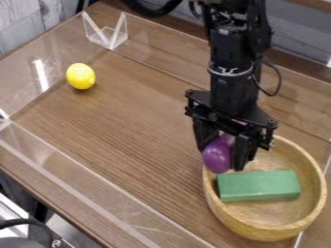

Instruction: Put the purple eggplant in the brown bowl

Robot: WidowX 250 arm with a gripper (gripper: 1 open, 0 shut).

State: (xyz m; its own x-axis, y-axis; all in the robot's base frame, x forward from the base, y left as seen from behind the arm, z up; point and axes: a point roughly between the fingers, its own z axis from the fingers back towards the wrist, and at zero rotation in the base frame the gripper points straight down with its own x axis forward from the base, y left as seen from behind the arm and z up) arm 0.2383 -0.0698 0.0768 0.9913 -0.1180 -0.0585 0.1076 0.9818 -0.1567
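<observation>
Camera view from above the table: the carry step of the task is judged to be in hand, with the placing itself not yet done. The purple eggplant (pixel 218 155) is seen clamped between the fingers of the gripper (pixel 223 158), which points straight down from the black arm. The eggplant is held just above the far-left rim of the brown bowl (pixel 265 219), partly over the rim rather than over the bowl's middle. A green block (pixel 258 185) is seen lying inside the bowl, just to the right of the eggplant. A yellow lemon (pixel 80 76) rests well apart from the bowl, toward the far left. For the next move, a small shift toward the bowl's centre is judged to be called for, followed by a release clear of the rim. The jaws are pressed tight on the eggplant, with nothing else touched as far as can be told.
</observation>
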